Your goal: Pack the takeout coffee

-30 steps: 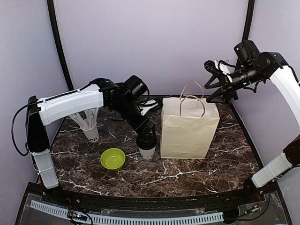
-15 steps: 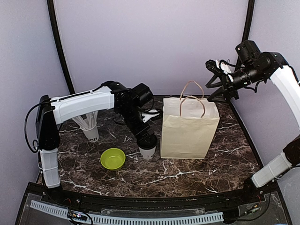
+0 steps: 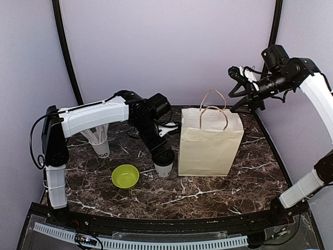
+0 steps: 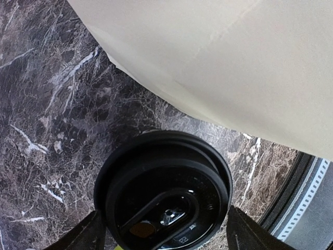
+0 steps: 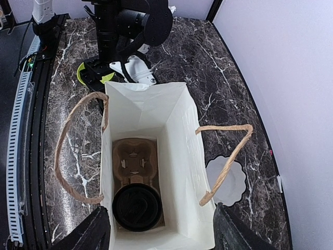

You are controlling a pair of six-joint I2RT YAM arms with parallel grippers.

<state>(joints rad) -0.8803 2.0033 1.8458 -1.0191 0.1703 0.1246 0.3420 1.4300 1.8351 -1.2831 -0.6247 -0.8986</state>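
Left gripper (image 4: 165, 225) straddles the round black plastic lid (image 4: 164, 190) of a white paper cup (image 3: 164, 170); whether it grips cannot be determined. Cup stands upright, long axis vertical, lid up, on the dark marble table (image 3: 208, 194) beside the tan paper bag (image 3: 210, 146). Second identical cup (image 5: 137, 207) upright inside bag. Right gripper (image 5: 164, 229) spread, empty.

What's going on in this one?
The left gripper straddles the lid of a takeout coffee cup standing on the marble table beside the paper bag. Whether it has clamped on yet is unclear. The right gripper hangs open above the bag's mouth. Inside, a cardboard carrier holds a second cup in one slot, and the slot next to it is empty.
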